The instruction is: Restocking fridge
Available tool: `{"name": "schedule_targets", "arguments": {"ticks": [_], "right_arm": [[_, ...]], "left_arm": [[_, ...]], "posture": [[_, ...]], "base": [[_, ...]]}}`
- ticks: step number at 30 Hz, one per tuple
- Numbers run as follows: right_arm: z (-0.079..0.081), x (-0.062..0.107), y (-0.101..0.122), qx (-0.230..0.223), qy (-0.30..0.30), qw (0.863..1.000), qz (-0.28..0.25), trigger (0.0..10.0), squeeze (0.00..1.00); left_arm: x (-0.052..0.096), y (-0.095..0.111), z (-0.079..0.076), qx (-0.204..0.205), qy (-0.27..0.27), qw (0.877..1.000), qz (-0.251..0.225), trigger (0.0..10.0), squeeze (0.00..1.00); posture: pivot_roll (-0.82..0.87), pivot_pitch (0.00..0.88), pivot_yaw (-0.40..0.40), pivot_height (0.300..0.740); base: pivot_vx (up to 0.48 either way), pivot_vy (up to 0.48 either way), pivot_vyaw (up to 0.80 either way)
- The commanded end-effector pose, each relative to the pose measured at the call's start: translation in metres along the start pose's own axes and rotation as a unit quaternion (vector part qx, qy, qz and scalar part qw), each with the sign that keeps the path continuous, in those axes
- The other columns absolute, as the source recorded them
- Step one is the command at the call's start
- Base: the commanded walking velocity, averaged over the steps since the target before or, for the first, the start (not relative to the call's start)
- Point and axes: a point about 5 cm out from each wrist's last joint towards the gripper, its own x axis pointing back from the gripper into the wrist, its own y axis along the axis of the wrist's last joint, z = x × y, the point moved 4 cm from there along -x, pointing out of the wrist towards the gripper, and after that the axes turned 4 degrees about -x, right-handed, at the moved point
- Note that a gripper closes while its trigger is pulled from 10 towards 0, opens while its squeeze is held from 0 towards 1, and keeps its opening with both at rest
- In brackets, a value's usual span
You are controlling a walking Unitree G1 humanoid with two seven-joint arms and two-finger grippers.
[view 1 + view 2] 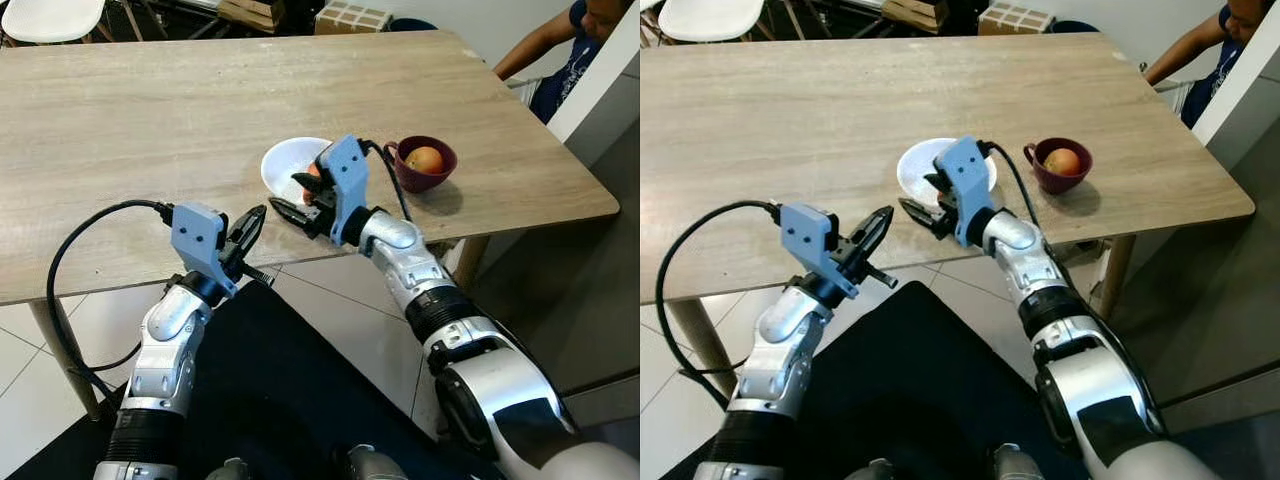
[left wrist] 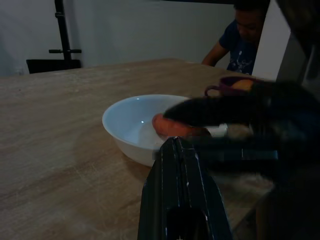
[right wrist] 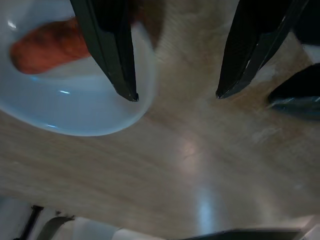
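We see a wooden worktop (image 1: 150,130) with a white bowl (image 1: 282,162) near its front edge and a dark red mug (image 1: 412,178) just to the right of it, the two well apart from the far side. An orange-coloured round fruit (image 1: 425,159) sits inside the mug. In the bowl lies an orange-red elongated piece of food (image 3: 47,44), a carrot or sausage; we cannot tell which.

Our right end effector (image 1: 297,196) hangs over the near rim of the bowl, its two black fingers spread wide; in the right wrist view one finger (image 3: 107,45) stands over the bowl's inside close to the food, the other over bare wood outside the rim. It holds nothing.

Our left end effector (image 1: 250,228) sits at the worktop's front edge, to the left of the bowl and pointing toward it, its fingers (image 2: 177,190) pressed together and empty.

A person in a dark blue top (image 1: 565,60) sits at the far right corner of the worktop, and a white chair (image 1: 50,18) stands beyond the far left side.
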Motion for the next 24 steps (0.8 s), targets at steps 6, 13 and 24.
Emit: {"name": "schedule_targets", "arguments": {"ticks": [6,13,24], "right_arm": [[0.008,-0.015,-0.006,0.031,-0.013,0.999,0.036,10.0,0.0],[0.001,-0.021,0.003,0.037,-0.038,0.998,0.043,10.0,0.0],[0.007,-0.02,-0.019,0.075,-0.023,0.991,0.105,10.0,0.0]], "left_arm": [[-0.003,0.004,0.003,-0.013,-0.017,1.0,0.006,10.0,0.0],[-0.006,0.011,0.008,-0.021,-0.009,1.0,0.004,10.0,0.0],[-0.003,0.009,-0.004,-0.021,-0.054,0.998,0.018,10.0,0.0]], "posture": [[-0.07,0.206,-0.06,0.74],[-0.06,0.224,-0.074,0.74],[-0.07,0.236,-0.078,0.74]], "base": [[0.0,0.0,0.0],[0.0,0.0,0.0],[0.0,0.0,0.0]]}}
